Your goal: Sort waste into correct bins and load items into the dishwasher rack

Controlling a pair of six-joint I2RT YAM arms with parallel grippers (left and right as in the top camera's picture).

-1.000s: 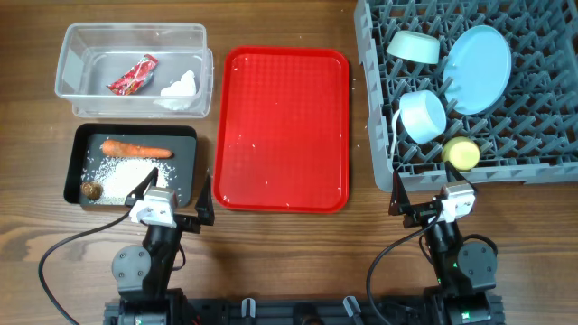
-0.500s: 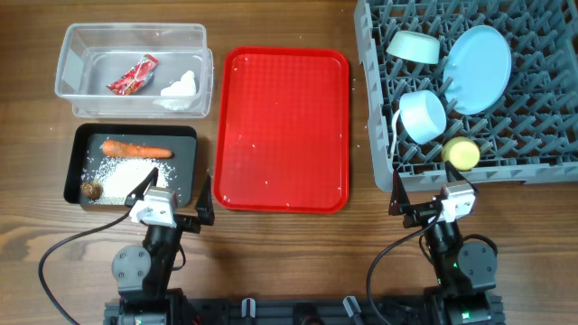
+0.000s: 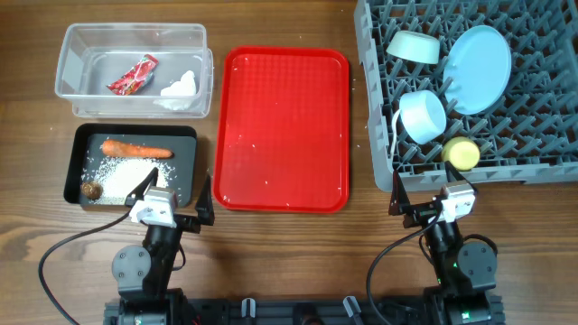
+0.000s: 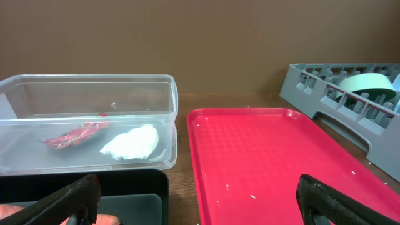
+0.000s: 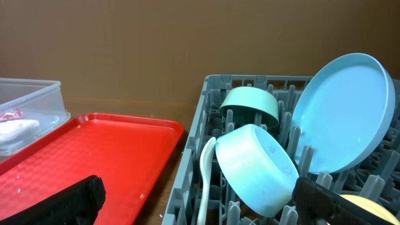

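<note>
The clear tub point(image 3: 65, 56) holds the red wrapper point(image 3: 133, 74) and the white tissue point(image 3: 180, 86); both also show in the left wrist view, wrapper point(image 4: 75, 134) and tissue point(image 4: 131, 142). The black tray point(image 3: 186, 134) holds the carrot point(image 3: 135, 150), rice grains point(image 3: 125, 178) and the brown lump point(image 3: 91, 190). The grey rack point(image 3: 542, 99) holds the blue plate point(image 3: 479, 68), blue bowl point(image 3: 423, 116), green bowl point(image 3: 414, 46), yellow cup point(image 3: 461, 153) and white spoon point(image 5: 205, 181). My left gripper point(image 3: 173, 197) and right gripper point(image 3: 424, 200) are open and empty at the table's front edge.
The flat red serving tray point(image 3: 284, 126) lies between the bins and the rack, with a few white specks on it. Bare wood table surrounds it. Cables run from both arm bases at the front.
</note>
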